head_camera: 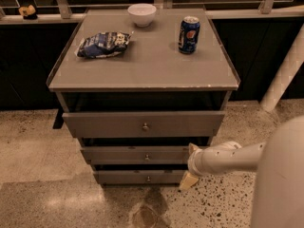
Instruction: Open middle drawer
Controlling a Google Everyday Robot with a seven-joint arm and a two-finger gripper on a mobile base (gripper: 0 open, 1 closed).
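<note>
Off-white, smooth tubular arm [235,156] with ringed wrist [203,161]; gripper [190,165] by right end of middle drawer [133,155], pale tan fingers [188,181] spread apart; bulky rounded white casing [281,184] foreground right.

Dim, warm light falls from above onto the table [142,70], whose grey top has a soft sheen. Deep shadow fills the gaps above the drawer fronts. The floor [38,175] shows pale glare at left. The end effector [190,166], at the right end of the middle drawer [133,155], is evenly lit.
</note>
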